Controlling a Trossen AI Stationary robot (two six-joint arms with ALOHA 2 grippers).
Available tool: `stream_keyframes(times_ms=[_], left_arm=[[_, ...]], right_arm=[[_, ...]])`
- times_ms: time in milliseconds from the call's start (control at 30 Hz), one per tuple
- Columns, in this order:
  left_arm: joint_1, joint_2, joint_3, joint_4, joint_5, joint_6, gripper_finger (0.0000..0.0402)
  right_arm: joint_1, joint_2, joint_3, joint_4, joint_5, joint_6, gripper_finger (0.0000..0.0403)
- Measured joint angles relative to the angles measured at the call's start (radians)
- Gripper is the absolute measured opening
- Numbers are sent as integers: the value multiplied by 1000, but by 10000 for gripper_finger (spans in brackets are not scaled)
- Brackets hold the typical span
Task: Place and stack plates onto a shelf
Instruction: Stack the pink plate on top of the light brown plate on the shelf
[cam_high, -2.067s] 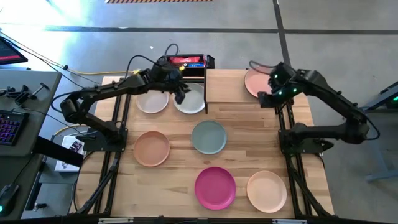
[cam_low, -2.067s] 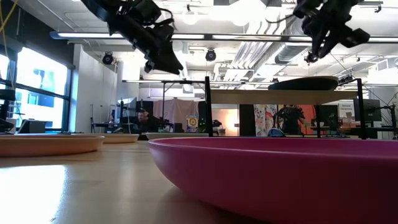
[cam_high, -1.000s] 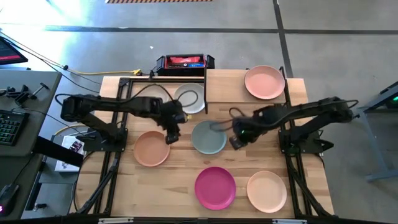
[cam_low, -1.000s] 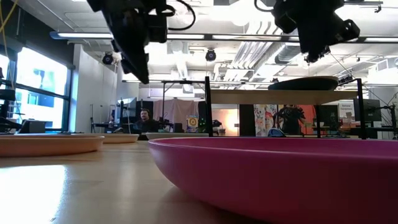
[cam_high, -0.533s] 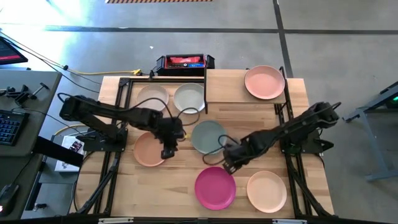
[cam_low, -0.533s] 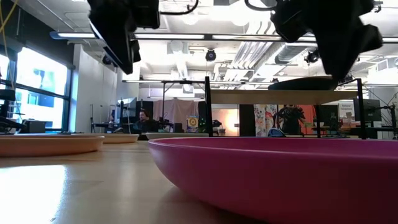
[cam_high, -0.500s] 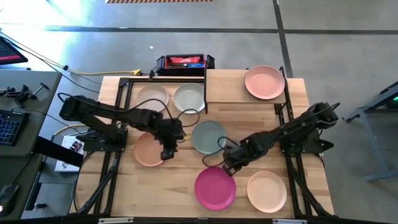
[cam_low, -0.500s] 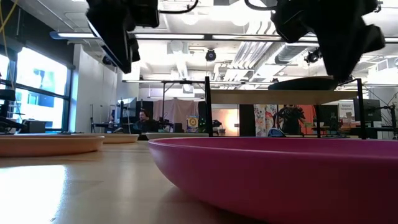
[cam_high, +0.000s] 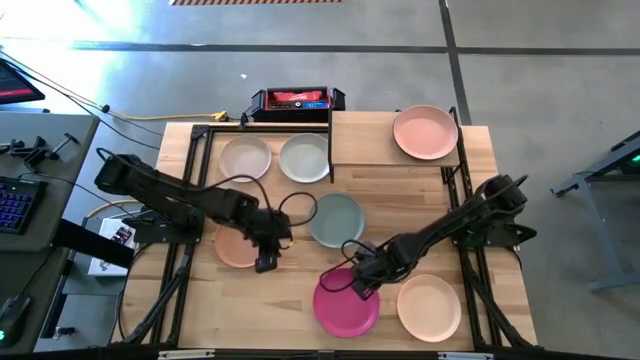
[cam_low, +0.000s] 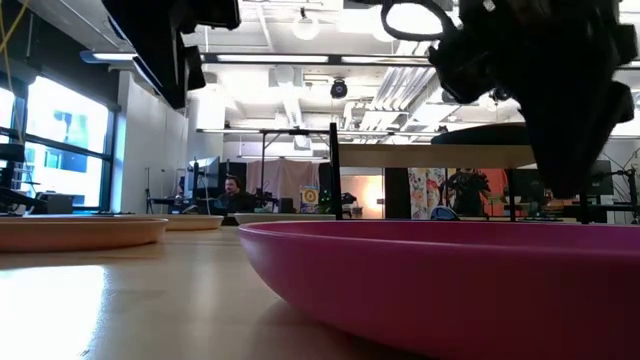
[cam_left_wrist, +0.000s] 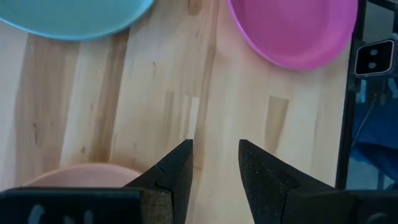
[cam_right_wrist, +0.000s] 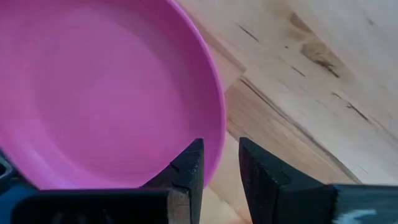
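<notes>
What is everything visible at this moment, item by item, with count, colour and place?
Shelf: one, light wood, far right part of the table.
Pink plate: one, on the shelf.
Cream plate and white plate: one each, far left of the table.
Sage plate: one, table centre.
Peach plate: one, left, partly under the left arm.
Magenta plate: one, near edge.
Pale peach plate: one, beside the magenta plate.
Red and black box: one, behind the table.
Left gripper: open, over the peach plate's rim.
Right gripper: open, astride the magenta plate's rim.

shelf (cam_high: 370, 140): pink plate (cam_high: 425, 132) on top | magenta plate (cam_high: 345, 303): flat, tabletop
</notes>
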Motion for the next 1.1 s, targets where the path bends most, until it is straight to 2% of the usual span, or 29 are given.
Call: stream_keyframes(times_ms=[333,833,933,1033,1100], left_arm=[[-46,0,0,1,-60,-42,115],[-50,0,0,8,-96,-84,115],[-50,0,0,8,-101,-84,115],[-50,0,0,8,-103,-84,115],[-50,0,0,8,-103,-84,115]], right_arm=[[34,38,0,9,50,34,79],[47,100,-1,51,50,48,76],[47,100,-1,54,49,61,55],[47,100,-1,53,31,70,13],[47,100,-1,55,16,74,8]])
